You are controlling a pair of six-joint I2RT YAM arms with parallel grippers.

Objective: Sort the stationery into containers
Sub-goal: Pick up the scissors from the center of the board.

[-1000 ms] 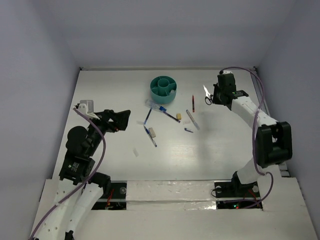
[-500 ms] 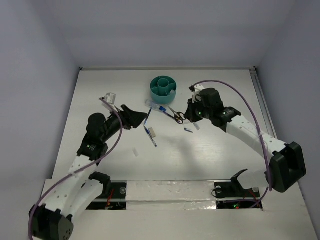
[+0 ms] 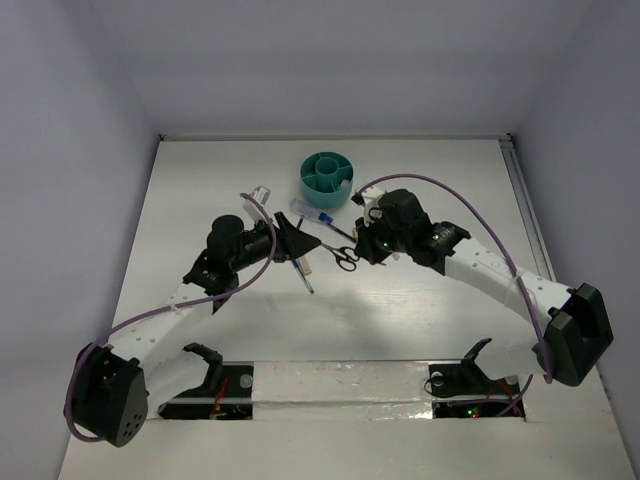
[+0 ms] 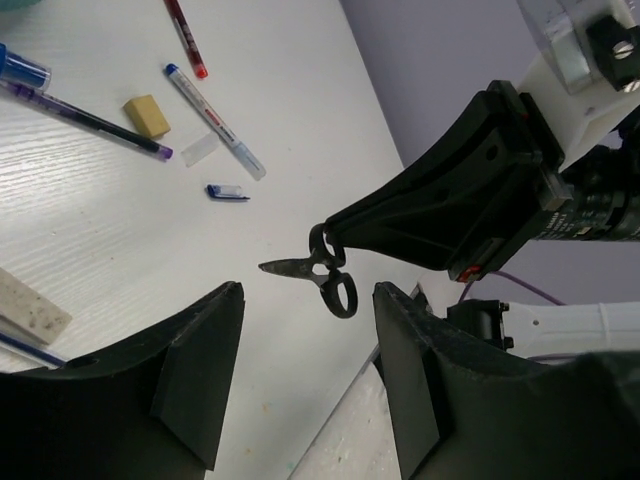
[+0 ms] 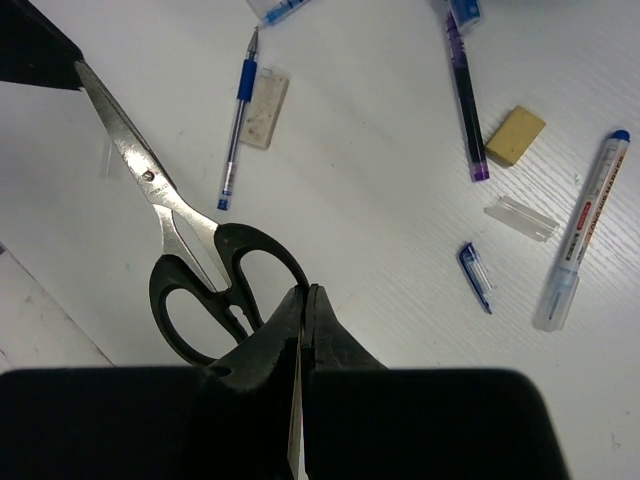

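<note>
I saw right gripper (image 5: pixel 302 305) pressed together, pinching black handle of scissors (image 5: pixel 150 178). Blades pointed away from it, at gap between left gripper's fingers (image 4: pixel 195 370). Left gripper (image 3: pixel 305 241) was about half open and closing, holding nothing. Teal cup (image 3: pixel 327 178) sat beyond both grippers. Blue pen (image 5: pixel 238 120), dark purple pen (image 5: pixel 463 90) and white marker (image 5: pixel 580 235) lay on table (image 5: pixel 380 200) beneath right gripper. Red pen (image 4: pixel 186 38) lay farther ahead of left gripper.
</note>
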